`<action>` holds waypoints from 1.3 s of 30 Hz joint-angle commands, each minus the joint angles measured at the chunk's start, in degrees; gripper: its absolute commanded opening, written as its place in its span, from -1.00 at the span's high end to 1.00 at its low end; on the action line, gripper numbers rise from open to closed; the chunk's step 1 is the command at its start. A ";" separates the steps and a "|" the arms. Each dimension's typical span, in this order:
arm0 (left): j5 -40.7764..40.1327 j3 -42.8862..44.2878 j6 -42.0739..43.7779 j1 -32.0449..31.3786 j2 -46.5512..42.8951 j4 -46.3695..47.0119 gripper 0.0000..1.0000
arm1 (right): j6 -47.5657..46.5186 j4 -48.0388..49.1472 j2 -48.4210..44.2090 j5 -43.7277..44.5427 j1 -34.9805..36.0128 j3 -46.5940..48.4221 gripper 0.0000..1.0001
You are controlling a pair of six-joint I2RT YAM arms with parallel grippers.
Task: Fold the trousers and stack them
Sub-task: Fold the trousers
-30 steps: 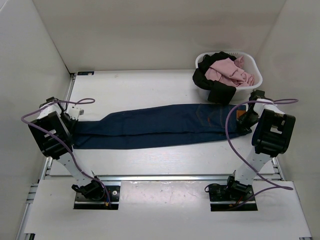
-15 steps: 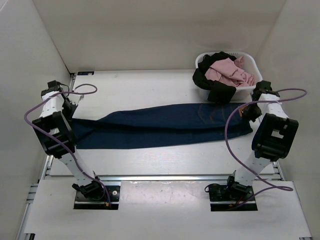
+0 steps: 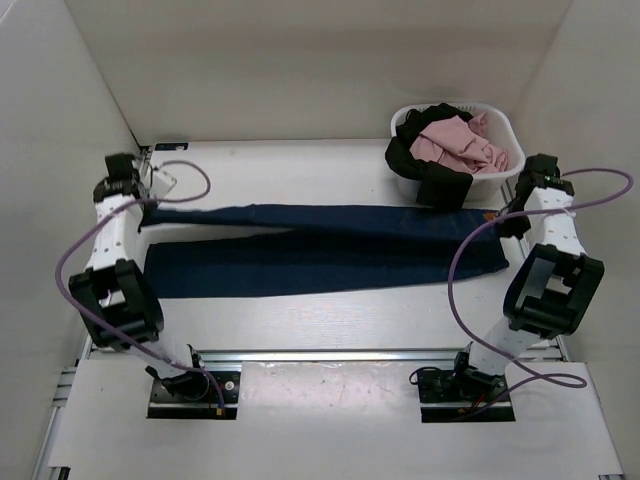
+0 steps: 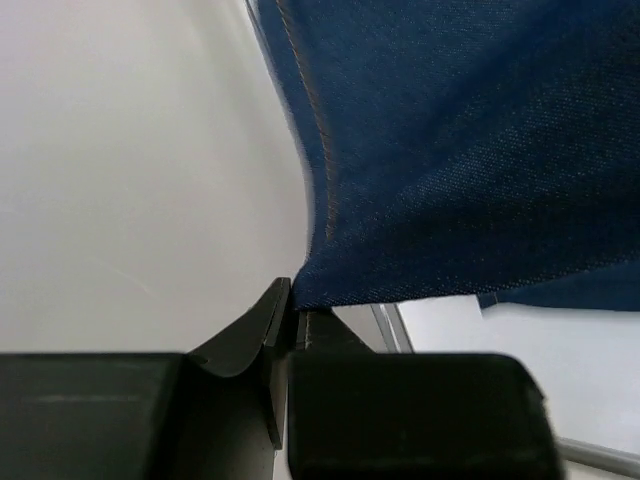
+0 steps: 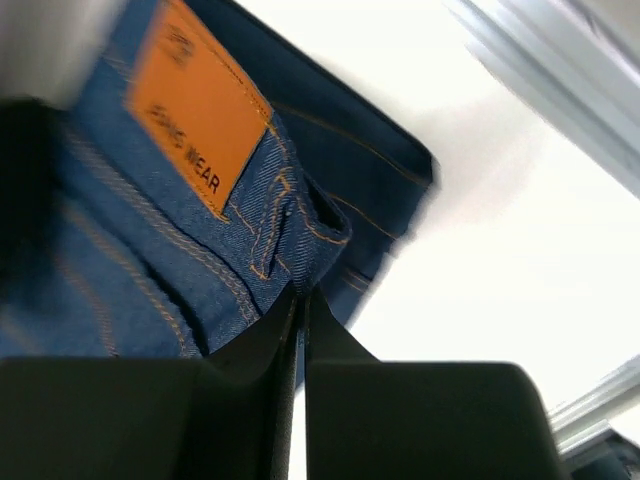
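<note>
The dark navy jeans (image 3: 320, 250) lie stretched across the table, waist at the right, legs to the left. The far leg is lifted into a taut band above the near leg. My left gripper (image 3: 150, 203) is shut on the far leg's hem (image 4: 400, 180) at the far left. My right gripper (image 3: 497, 216) is shut on the waistband next to the orange leather patch (image 5: 198, 140). In both wrist views the jaws stand closed with denim pinched between them.
A white laundry basket (image 3: 505, 130) at the back right holds a pink garment (image 3: 455, 143) and a black garment (image 3: 425, 170) that spills over its rim toward the jeans' waist. White walls enclose the table on three sides.
Both grippers have moved toward the back of the table, lifting one edge of the jeans. The far leg has separated from the near leg into a raised taut strip.
</note>
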 commanded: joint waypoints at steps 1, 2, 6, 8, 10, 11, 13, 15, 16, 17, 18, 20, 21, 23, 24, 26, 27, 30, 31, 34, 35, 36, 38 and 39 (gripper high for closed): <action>-7.08 -14.35 4.80 0.96 -7.64 3.09 0.72 | -1.46 0.35 -4.65 1.95 -1.70 -6.23 1.00; -7.61 -17.29 4.81 0.96 -8.89 4.23 0.72 | -0.94 1.14 -5.19 1.94 -1.70 -7.63 1.00; -9.37 -29.16 5.86 2.09 -12.76 8.35 0.72 | -0.93 2.38 -5.98 1.24 -2.23 -13.17 1.00; -9.89 -34.70 5.86 2.62 -12.77 10.12 0.72 | -0.93 3.08 -5.98 1.24 -2.23 -14.50 1.00; -10.51 -38.56 5.86 3.15 -12.77 12.31 0.72 | -1.46 3.61 -5.38 1.24 -2.84 -15.73 1.00; -10.51 -39.45 6.56 3.16 -12.77 13.02 0.72 | -1.46 4.13 -5.37 1.24 -2.85 -16.60 1.00; -10.51 -40.60 7.09 4.64 -12.24 14.43 0.72 | -2.07 4.13 -3.79 1.24 -3.73 -17.31 1.00; -11.04 -41.13 7.71 5.35 -11.45 15.92 0.72 | -2.07 4.66 -3.26 1.24 -5.65 -17.31 1.00; -11.56 -41.13 8.23 5.35 -10.67 16.45 0.72 | -2.68 4.66 -3.26 1.24 -6.27 -18.01 1.00; -11.57 -40.52 8.24 6.14 -9.87 16.45 0.72 | -2.69 4.66 -2.65 1.24 -7.41 -18.02 1.00; -11.57 -40.52 8.24 6.84 -9.87 16.98 0.72 | -2.69 4.66 -2.64 1.24 -7.42 -18.02 1.00; -10.70 -37.81 8.24 6.85 -9.87 16.98 0.72 | -3.91 4.66 -2.64 1.24 -8.21 -17.32 1.00; -10.08 -36.75 7.63 6.85 -9.87 16.98 0.72 | -3.92 4.66 -2.64 0.46 -8.21 -16.79 1.00; -8.76 -34.12 7.62 6.85 -9.26 16.98 0.72 | -4.45 4.14 -2.12 -0.59 -8.21 -14.61 1.00; -8.76 -30.88 6.93 6.85 -8.73 16.98 0.72 | -4.45 3.44 -2.12 -1.21 -8.21 -13.63 1.00; -8.76 -27.35 6.31 6.14 -7.59 16.45 0.72 | -4.97 2.12 -1.07 -1.22 -8.21 -9.61 1.00; -8.76 -24.29 6.30 5.53 -6.97 16.45 0.72 | -4.97 0.63 -1.06 -1.22 -8.21 -8.28 1.00; -8.23 -20.06 6.30 5.53 -6.97 16.45 0.72 | -6.02 -1.05 -1.06 -1.22 -8.21 -5.89 1.00; -8.23 -19.26 6.30 5.53 -6.97 16.45 0.72 | -6.03 -1.05 -1.67 -1.22 -8.21 -5.37 1.00; -7.70 -15.74 7.62 5.00 -5.04 16.45 0.72 | -6.56 -1.58 -1.68 -1.74 -8.21 -4.23 1.00; -7.70 -14.60 7.62 4.22 -4.42 16.45 0.72 | -6.56 -2.10 -1.68 -1.75 -8.73 -4.22 1.00; -7.70 -13.46 7.62 3.34 -3.81 16.45 0.72 | -6.56 -2.11 -1.16 -1.75 -8.74 -3.52 1.00; -7.70 -10.03 7.01 2.64 -2.92 16.45 0.72 | -6.56 -2.63 -0.63 -2.88 -8.74 -2.65 1.00; -8.22 -8.98 7.01 2.63 -2.92 16.45 0.72 | -6.56 -2.63 -0.62 -2.89 -9.26 -2.12 1.00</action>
